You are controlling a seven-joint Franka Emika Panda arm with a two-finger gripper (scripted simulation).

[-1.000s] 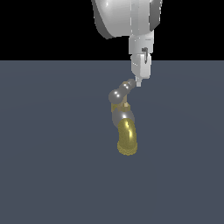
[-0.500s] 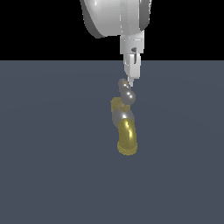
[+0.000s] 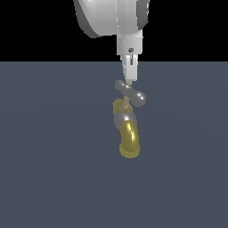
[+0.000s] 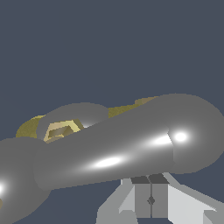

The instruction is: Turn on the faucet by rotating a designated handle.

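The faucet (image 3: pixel 125 119) stands in the middle of the exterior view, with a grey body and a curved gold spout (image 3: pixel 129 141) pointing down. On top sits the handle (image 3: pixel 132 92), a shiny grey crossbar with bulbous ends, lying slanted. My gripper (image 3: pixel 129 81) hangs straight down over it, shut, with its tip against the crossbar close to the far end. The handle (image 4: pixel 122 148) fills the wrist view, and a brass centre knob (image 4: pixel 61 129) shows beside it. My gripper (image 4: pixel 151 194) has its two fingers pressed together behind the bar, with nothing between them.
The faucet sits on a flat dark blue-grey floor (image 3: pixel 53 178) that stretches all round it. Black background lies above the floor's far edge. Nothing else stands in view.
My gripper has moved toward the exterior view's left, staying against the handle. The crossbar has rotated, and one bulbous end now points toward the exterior view's right.
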